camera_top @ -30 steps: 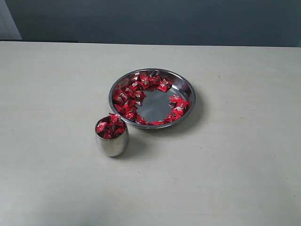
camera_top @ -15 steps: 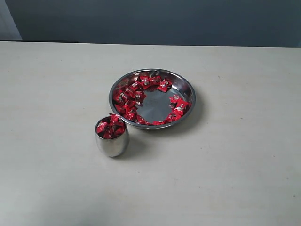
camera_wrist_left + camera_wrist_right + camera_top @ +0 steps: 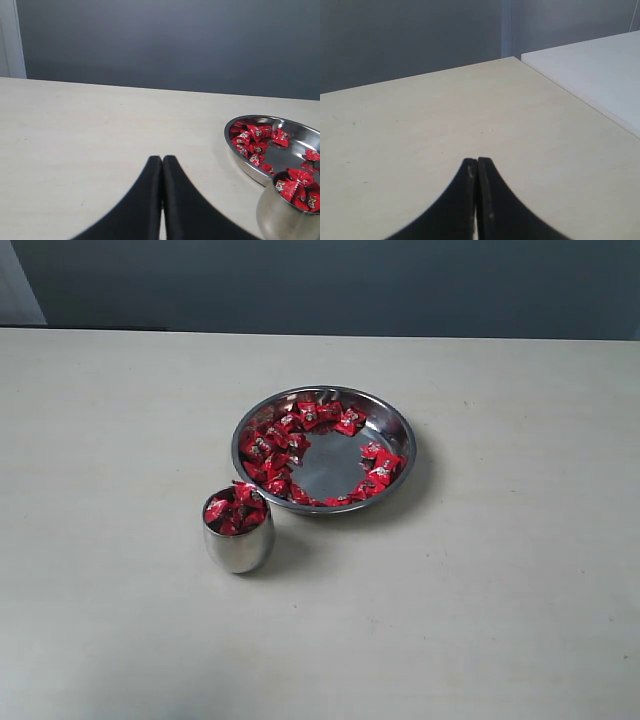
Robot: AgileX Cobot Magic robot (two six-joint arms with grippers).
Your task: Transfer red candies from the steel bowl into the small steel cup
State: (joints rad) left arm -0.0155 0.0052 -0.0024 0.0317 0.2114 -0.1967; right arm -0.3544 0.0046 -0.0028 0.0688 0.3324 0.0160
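Observation:
The steel bowl (image 3: 400,435) sits mid-table, its flat middle bare and red candies (image 3: 278,440) ringing the inside of its rim. Just in front of it on the left stands the small steel cup (image 3: 238,545), heaped to the brim with red candies (image 3: 235,510). Neither arm shows in the exterior view. In the left wrist view my left gripper (image 3: 162,159) is shut and empty, well apart from the bowl (image 3: 245,165) and the cup (image 3: 280,220). My right gripper (image 3: 477,161) is shut and empty over bare table; bowl and cup are out of its view.
The beige table (image 3: 500,600) stretches all round the bowl and cup. A dark wall (image 3: 330,285) runs behind its far edge. In the right wrist view a second white table (image 3: 590,65) adjoins the beige one.

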